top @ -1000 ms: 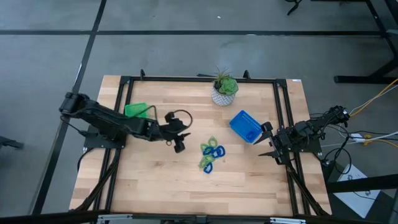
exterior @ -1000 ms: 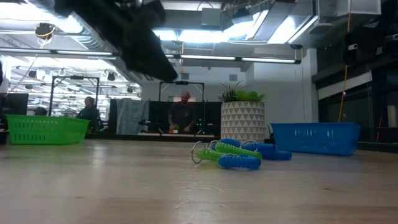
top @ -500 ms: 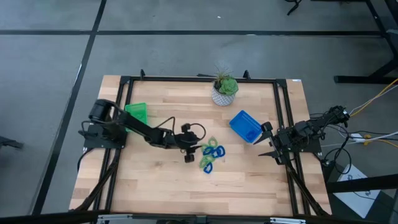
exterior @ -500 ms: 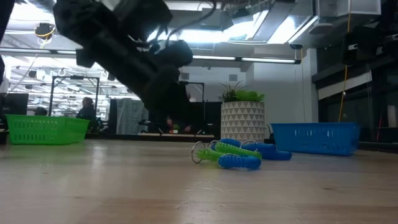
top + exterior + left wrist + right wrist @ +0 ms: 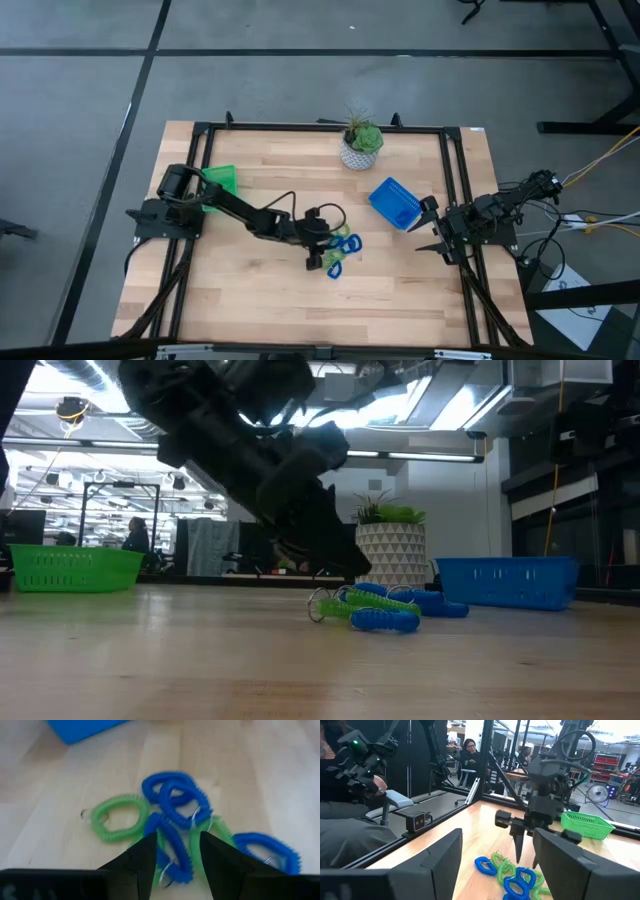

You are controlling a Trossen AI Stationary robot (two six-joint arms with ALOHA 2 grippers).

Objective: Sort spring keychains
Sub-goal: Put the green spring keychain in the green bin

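Spring keychains [image 5: 341, 251], coiled plastic ovals in blue and light green, lie tangled mid-table on the pale wood; the left gripper [image 5: 318, 258] hangs just over them, fingers apart; the right gripper [image 5: 425, 226] waits, spread, beside the right edge

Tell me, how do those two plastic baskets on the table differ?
The green basket sits near the table's left edge beside the left arm; the blue basket sits toward the right, near the right claw. In the high view the blue one looks turned askew. Both are small, oblong and slatted.
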